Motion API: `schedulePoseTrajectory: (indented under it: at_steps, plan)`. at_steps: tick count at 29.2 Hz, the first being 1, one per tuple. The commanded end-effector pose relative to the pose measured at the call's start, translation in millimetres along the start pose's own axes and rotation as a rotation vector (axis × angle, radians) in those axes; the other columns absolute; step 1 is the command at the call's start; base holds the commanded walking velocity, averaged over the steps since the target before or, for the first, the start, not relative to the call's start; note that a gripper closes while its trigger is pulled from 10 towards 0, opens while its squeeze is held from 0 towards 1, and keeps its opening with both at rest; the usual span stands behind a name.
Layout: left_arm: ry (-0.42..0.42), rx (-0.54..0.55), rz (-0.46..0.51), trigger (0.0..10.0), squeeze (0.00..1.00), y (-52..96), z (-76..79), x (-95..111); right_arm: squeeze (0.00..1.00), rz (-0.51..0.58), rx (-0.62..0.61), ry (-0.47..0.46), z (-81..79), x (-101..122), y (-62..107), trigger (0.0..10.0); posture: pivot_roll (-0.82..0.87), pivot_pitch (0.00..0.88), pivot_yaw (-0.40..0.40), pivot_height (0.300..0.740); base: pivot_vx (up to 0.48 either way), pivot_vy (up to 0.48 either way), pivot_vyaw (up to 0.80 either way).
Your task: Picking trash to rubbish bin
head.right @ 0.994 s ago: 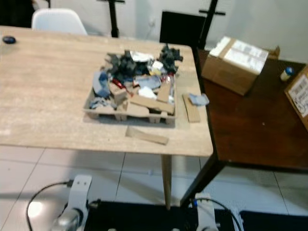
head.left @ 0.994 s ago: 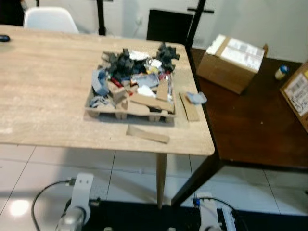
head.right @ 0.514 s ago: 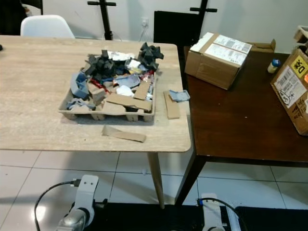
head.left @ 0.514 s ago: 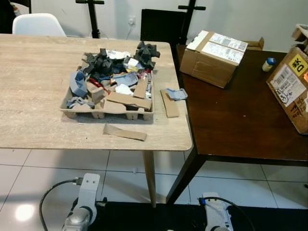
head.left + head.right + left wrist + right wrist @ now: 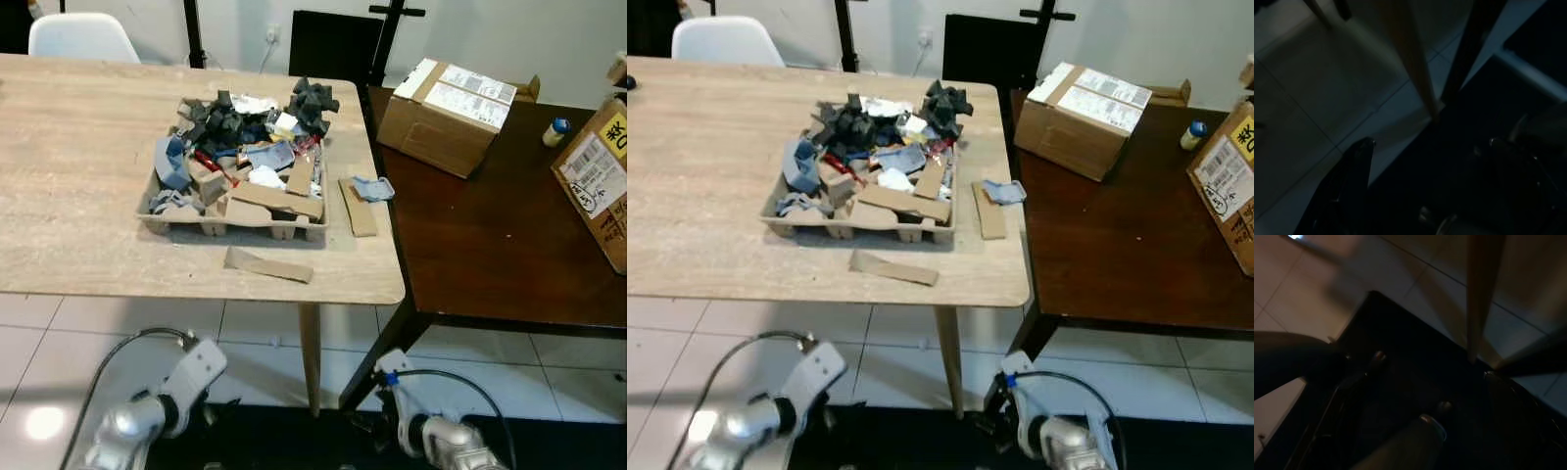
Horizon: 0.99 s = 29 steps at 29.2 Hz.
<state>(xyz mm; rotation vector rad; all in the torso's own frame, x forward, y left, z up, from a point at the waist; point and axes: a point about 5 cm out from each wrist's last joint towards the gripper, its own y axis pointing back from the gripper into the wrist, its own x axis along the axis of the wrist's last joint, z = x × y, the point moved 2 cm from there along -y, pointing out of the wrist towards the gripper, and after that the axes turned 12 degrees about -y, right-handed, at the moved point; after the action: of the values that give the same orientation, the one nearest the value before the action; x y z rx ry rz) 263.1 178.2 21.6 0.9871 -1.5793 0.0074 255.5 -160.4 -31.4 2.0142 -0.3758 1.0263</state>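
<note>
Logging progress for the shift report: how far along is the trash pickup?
Nothing looks done. The cardboard tray is piled with scraps, and loose cardboard strips lie on the light table. Nothing is in hand: both arms hang low beneath the table edge. All picking remains.

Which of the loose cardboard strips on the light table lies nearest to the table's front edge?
The flat strip lying alone in front of the tray. The other loose strip lies to the right of the tray, beside a crumpled grey scrap.
</note>
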Motion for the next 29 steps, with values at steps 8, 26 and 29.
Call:
schedulePoseTrajectory:
  at_steps: [8, 26, 29]
  plan:
    - [-0.033, 0.112, 0.441, 10.0, 0.00, 26.4, -74.6, 135, 0.00, 0.278, 0.486, -0.114, -31.0, 98, 33.3, 10.0, 0.08, 0.148, -0.059, 0.740, 0.000, 0.000, 0.00]
    - [-0.141, 0.199, 0.354, 10.0, 0.00, 32.2, -111.2, 166, 0.00, 0.142, 0.620, -0.046, -54.3, 116, 54.4, 10.0, 0.07, 0.131, -0.048, 0.740, 0.000, 0.000, 0.00]
    - [-0.153, 0.251, 0.231, 10.0, 0.00, 20.2, -112.2, 146, 0.00, 0.015, 0.402, -0.058, -32.2, 82, 33.2, 10.0, 0.07, 0.136, -0.048, 0.740, 0.000, 0.000, 0.00]
